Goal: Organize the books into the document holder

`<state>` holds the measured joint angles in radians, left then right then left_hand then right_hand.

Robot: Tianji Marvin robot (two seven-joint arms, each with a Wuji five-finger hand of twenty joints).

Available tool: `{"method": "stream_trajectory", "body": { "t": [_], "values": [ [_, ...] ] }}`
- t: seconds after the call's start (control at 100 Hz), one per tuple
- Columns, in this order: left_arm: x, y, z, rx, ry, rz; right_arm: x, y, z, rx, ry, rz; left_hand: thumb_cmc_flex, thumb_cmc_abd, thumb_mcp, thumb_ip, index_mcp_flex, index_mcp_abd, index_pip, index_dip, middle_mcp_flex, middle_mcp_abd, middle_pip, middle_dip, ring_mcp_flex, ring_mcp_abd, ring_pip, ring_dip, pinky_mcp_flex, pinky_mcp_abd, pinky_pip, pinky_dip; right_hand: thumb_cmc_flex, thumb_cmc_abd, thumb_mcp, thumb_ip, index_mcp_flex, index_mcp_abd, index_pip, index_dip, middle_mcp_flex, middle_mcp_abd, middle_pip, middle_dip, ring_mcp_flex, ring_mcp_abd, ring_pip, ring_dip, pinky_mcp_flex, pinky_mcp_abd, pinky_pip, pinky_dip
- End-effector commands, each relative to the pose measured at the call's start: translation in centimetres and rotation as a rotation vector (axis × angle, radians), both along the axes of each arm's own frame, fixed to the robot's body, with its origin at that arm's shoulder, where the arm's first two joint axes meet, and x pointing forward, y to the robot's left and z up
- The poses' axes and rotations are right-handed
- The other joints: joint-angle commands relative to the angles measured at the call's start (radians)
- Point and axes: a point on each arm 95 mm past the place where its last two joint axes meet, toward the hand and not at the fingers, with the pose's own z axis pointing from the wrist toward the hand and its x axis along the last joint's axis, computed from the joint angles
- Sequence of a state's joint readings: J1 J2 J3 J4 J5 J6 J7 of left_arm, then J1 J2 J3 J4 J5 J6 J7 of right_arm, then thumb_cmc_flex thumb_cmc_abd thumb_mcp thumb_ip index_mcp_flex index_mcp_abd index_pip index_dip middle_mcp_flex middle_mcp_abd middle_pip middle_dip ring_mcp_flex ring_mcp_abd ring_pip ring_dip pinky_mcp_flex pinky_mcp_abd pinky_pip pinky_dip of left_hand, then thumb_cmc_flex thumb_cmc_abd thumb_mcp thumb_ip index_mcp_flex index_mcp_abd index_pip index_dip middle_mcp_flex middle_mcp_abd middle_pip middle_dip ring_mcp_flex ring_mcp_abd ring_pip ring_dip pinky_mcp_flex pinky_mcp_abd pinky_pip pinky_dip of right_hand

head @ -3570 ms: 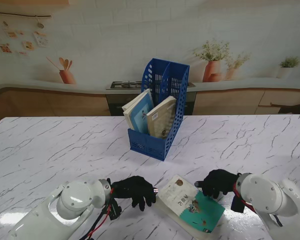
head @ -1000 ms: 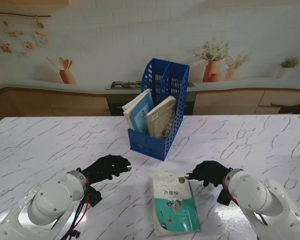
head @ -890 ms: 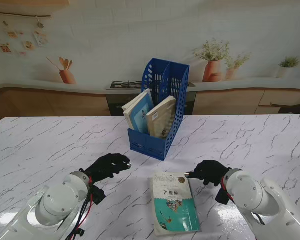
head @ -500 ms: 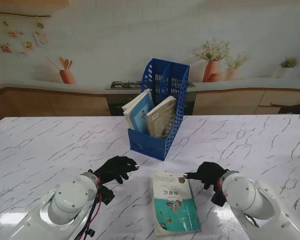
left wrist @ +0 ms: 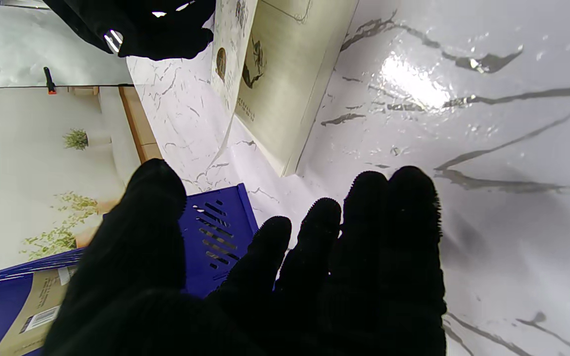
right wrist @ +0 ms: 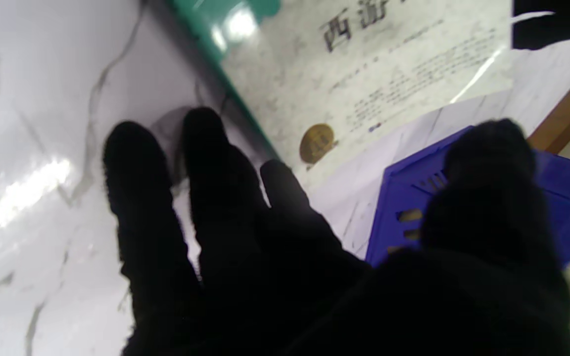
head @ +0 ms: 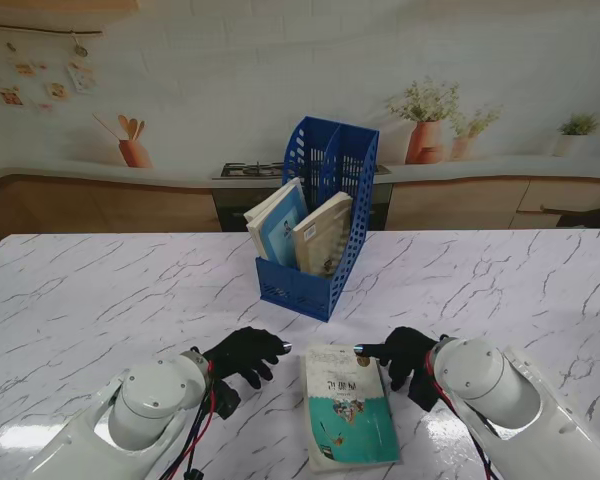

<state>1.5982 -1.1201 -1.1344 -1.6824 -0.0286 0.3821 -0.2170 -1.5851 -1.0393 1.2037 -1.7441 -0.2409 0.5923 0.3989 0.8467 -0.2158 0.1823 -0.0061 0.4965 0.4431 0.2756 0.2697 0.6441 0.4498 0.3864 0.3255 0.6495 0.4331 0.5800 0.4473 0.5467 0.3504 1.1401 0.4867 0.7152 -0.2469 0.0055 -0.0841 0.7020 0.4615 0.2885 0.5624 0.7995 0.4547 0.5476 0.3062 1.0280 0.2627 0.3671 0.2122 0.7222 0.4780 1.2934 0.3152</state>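
A cream and teal book (head: 348,406) lies flat on the marble table (head: 100,290) near me, its cover up; the left wrist view shows its page edge (left wrist: 285,89) and the right wrist view its cover (right wrist: 364,74). My left hand (head: 244,353) is open just left of the book's far corner, not touching it. My right hand (head: 400,353) is open at the book's far right corner, fingertips at its edge. The blue document holder (head: 320,215) stands farther away at the centre with three books leaning inside.
A kitchen backdrop with a counter (head: 480,170) and potted plants (head: 426,120) lies beyond the table's far edge. Bare marble extends on both sides of the holder. The holder's slotted blue wall (left wrist: 215,232) shows behind my left fingers.
The book has turned from slanted to nearly square with me since the oldest frame. Over the last second both hands closed in on its far corners, the left one moving right.
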Motion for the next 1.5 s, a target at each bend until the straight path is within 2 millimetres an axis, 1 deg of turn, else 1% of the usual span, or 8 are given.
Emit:
{"method": "stream_trajectory", "body": {
  "t": [0.0, 0.19, 0.22, 0.23, 0.39, 0.69, 1.05, 1.49],
  "values": [
    [-0.3, -0.7, -0.5, -0.029, 0.020, -0.016, -0.7, 0.4, -1.5, 0.017, 0.057, -0.006, -0.016, -0.024, 0.014, -0.028, -0.026, 0.028, -0.014, -0.022, -0.029, 0.026, 0.019, -0.005, 0.013, 0.064, 0.033, -0.009, 0.028, -0.044, 0.002, -0.019, 0.015, 0.004, 0.010, 0.037, -0.036, 0.078, -0.026, -0.024, -0.065, 0.072, -0.056, -0.026, -0.037, 0.039, -0.045, -0.020, 0.007, -0.093, -0.009, -0.021],
    [-0.4, -1.2, -1.1, -0.048, 0.060, -0.033, -0.9, 0.7, -2.4, 0.041, 0.114, 0.000, -0.012, -0.017, 0.029, -0.026, -0.025, 0.037, -0.033, -0.026, -0.023, 0.012, 0.038, 0.004, 0.010, 0.062, 0.039, -0.010, 0.017, -0.041, 0.010, -0.021, 0.023, 0.000, 0.037, 0.038, -0.063, 0.098, -0.045, -0.031, -0.115, 0.089, -0.056, -0.025, -0.074, 0.054, -0.069, -0.027, -0.023, -0.088, -0.045, -0.045],
    [-0.4, -1.3, -1.2, -0.050, 0.067, -0.032, -0.9, 0.7, -2.5, 0.043, 0.118, 0.000, -0.009, -0.018, 0.032, -0.025, -0.025, 0.038, -0.035, -0.027, -0.023, 0.013, 0.041, 0.006, 0.011, 0.061, 0.040, -0.010, 0.018, -0.042, 0.011, -0.021, -0.159, -0.094, 0.423, 0.004, -0.070, 0.102, -0.049, -0.029, -0.129, 0.094, -0.050, -0.027, -0.081, 0.056, -0.074, -0.024, -0.030, -0.086, -0.043, -0.069],
    [-0.4, -1.3, -1.3, -0.050, 0.069, -0.031, -0.9, 0.7, -2.6, 0.044, 0.120, -0.001, -0.007, -0.019, 0.033, -0.025, -0.024, 0.039, -0.036, -0.027, -0.021, 0.014, 0.043, 0.007, 0.012, 0.063, 0.041, -0.010, 0.019, -0.041, 0.011, -0.021, -0.179, -0.104, 0.467, -0.002, -0.071, 0.103, -0.053, -0.031, -0.133, 0.095, -0.047, -0.026, -0.083, 0.057, -0.076, -0.024, -0.031, -0.085, -0.047, -0.070],
    [-0.4, -1.9, -1.7, -0.069, 0.099, -0.037, -1.1, 1.0, -3.1, 0.054, 0.123, -0.027, 0.002, -0.022, 0.051, -0.023, -0.019, 0.039, -0.047, -0.027, -0.023, 0.000, 0.061, 0.017, 0.022, 0.059, 0.051, -0.007, 0.027, -0.044, 0.019, -0.023, -0.209, -0.128, 0.573, -0.009, -0.094, 0.110, -0.066, -0.035, -0.175, 0.107, -0.036, -0.021, -0.112, 0.068, -0.082, -0.023, -0.061, -0.079, -0.063, -0.069],
    [-0.3, -3.0, -2.4, -0.089, 0.129, -0.071, -1.5, 1.0, -3.6, 0.100, 0.162, -0.085, 0.019, -0.028, 0.097, -0.019, -0.016, 0.032, -0.060, -0.022, -0.028, -0.012, 0.078, 0.027, 0.028, 0.052, 0.056, -0.002, 0.026, -0.044, 0.028, -0.026, -0.204, -0.138, 0.638, -0.008, -0.133, 0.104, -0.075, -0.030, -0.215, 0.103, -0.031, -0.020, -0.151, 0.071, -0.086, -0.020, -0.115, -0.071, -0.066, -0.055],
    [-0.3, -3.6, -2.8, -0.118, 0.147, -0.086, -1.7, 2.2, -3.8, 0.205, 0.202, -0.149, 0.014, -0.033, 0.143, -0.021, -0.033, 0.018, -0.068, -0.016, -0.052, -0.033, 0.079, 0.032, 0.024, 0.056, 0.051, 0.004, 0.025, 0.013, 0.047, -0.017, -0.208, -0.132, 0.648, -0.010, -0.182, -0.008, -0.058, 0.033, -0.191, -0.023, -0.027, -0.019, -0.181, 0.041, -0.084, -0.015, -0.284, 0.182, -0.075, 0.026],
    [-0.5, -4.3, -3.2, -0.151, 0.168, -0.101, -2.1, 3.3, -3.9, 0.328, 0.258, -0.193, 0.031, -0.034, 0.166, -0.019, -0.060, -0.010, -0.069, -0.012, -0.093, -0.053, 0.080, 0.062, -0.004, 0.017, 0.028, 0.026, 0.001, 0.061, 0.048, -0.001, -0.187, -0.114, 0.586, -0.005, -0.241, -0.095, -0.042, 0.126, -0.231, -0.118, 0.049, 0.017, -0.212, 0.013, -0.047, 0.008, -0.372, 0.220, -0.116, 0.058]
  ]
}}
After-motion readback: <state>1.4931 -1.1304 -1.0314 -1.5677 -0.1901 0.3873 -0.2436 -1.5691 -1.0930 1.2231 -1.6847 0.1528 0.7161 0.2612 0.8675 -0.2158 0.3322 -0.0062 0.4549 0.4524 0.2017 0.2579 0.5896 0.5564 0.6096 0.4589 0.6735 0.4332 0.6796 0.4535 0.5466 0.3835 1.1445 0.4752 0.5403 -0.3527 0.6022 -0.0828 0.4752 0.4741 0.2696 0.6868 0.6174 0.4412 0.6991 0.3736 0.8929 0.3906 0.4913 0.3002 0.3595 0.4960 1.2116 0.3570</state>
